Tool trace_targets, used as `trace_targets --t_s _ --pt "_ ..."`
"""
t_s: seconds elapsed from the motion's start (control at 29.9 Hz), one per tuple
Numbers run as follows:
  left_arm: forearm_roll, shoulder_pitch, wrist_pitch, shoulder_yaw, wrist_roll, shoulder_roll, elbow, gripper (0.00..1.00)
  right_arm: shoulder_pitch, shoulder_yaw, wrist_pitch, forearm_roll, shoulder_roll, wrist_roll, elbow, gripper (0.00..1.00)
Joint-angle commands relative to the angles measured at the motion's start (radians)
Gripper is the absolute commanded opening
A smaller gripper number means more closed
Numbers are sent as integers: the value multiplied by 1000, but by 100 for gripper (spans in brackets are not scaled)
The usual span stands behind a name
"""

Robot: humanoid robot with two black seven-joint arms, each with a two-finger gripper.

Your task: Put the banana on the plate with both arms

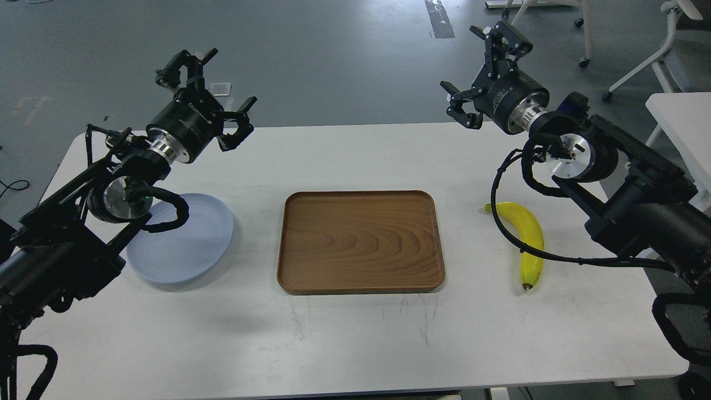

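I look down on a white table. Three things lie on it in a row from left to right: a plate, a tray and a banana.

The banana lies flat on the table's right side, well apart from the plate and a little to the right of the tray. It is bright yellow and curved. Its long axis runs mostly toward and away from me, leaning slightly sideways. The small dark brown tip points toward me, at the near end. The far end bends off to the left, toward the tray. The outside of the curve faces right. A black cable from my right arm crosses over its far half.

The plate is round, shallow and pale blue-grey. It sits on the table's left side, partly hidden behind my left arm.

Between them, in the middle, rests a rectangular brown wooden tray with rounded corners.

My left gripper is raised above the far left of the table, its fingers spread wide and holding nothing. My right gripper is raised above the far right edge, fingers likewise spread apart and bare. Neither touches the banana or the plate.
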Motion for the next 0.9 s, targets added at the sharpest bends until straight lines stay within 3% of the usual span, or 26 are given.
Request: trace_targets --t_s 0.0,0.53,0.87 --pt "0 0 2 4 0 -1 0 98 0 0 0 0 2 0 2 100" --pt "6 -4 12 11 -6 -11 0 98 -3 -1 0 -2 2 0 0 100" --pt "11 0 64 13 -14 -11 0 98 -5 -1 0 -2 3 0 0 100"
